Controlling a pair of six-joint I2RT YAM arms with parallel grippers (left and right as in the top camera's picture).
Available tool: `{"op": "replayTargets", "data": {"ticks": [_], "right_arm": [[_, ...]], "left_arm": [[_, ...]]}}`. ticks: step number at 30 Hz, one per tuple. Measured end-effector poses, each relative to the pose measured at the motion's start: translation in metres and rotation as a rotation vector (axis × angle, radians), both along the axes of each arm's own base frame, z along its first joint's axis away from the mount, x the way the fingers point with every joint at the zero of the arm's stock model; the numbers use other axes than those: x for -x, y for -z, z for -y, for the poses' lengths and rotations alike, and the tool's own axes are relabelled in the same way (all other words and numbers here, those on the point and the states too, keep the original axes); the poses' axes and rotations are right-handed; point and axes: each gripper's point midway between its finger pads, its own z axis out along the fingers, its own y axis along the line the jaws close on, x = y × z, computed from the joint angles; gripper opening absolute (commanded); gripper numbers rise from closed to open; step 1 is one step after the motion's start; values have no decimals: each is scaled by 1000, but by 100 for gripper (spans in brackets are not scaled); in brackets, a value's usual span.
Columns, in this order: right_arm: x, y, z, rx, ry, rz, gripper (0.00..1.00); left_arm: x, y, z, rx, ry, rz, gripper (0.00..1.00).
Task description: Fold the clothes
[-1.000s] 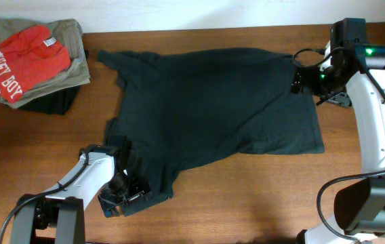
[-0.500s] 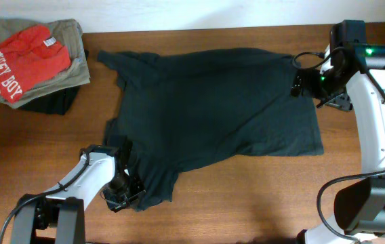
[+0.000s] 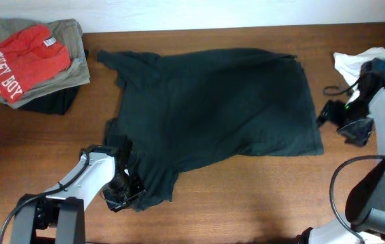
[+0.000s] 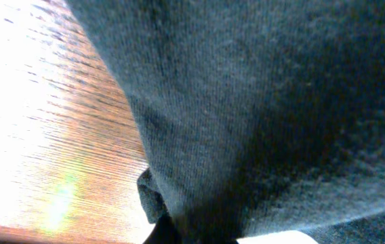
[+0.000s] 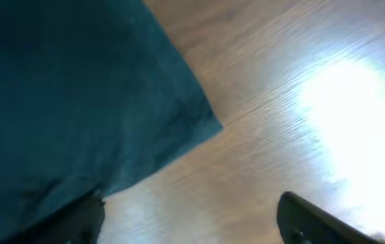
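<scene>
T-shirt point(image 3: 213, 102) lies spread flat mid-table, no lettering showing; at its near sleeve the left gripper point(image 3: 120, 192) is pinched shut on bunched cloth (its camera sees little else); the right gripper point(image 5: 189, 202) hangs wide and empty beside the hem corner; the first fold has not begun, and next the right must seize that hem.

One legible marking was found. A red garment point(image 3: 24, 57), lying on top of the pile of folded clothes point(image 3: 70, 35) at the far left corner of the counter point(image 3: 247, 193), carried slanted white block lettering. The word "BOY" was readable. The preceding word ended in "NEY", and its first letters were unclear.
</scene>
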Motion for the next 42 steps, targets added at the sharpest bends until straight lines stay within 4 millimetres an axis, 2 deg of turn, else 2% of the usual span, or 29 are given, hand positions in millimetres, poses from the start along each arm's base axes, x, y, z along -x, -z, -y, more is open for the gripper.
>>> {"op": "replayTargets", "data": {"ticks": [1, 4, 5, 10, 18, 23, 31, 37, 42], "right_arm": [[4, 14, -4, -20, -6, -6, 63], [2, 33, -8, -34, -9, 18, 46], [1, 38, -8, -33, -9, 27, 43], [-4, 51, -8, -30, -12, 64, 43], [7, 75, -12, -34, -12, 54, 41], [4, 76, -11, -29, -11, 68, 32], [-6, 80, -7, -18, 9, 100, 31], [1, 95, -10, -41, 37, 42, 27], [2, 96, -10, -43, 42, 36, 17]], "left_arm": [[0, 0, 0, 0, 0, 0, 1], [0, 0, 0, 0, 0, 0, 1], [0, 0, 0, 0, 0, 0, 1], [0, 0, 0, 0, 0, 0, 1], [0, 0, 0, 0, 0, 0, 1], [0, 0, 0, 0, 0, 0, 1], [0, 0, 0, 0, 0, 1, 1], [0, 0, 0, 0, 0, 1, 1], [0, 0, 0, 0, 0, 1, 1]]}}
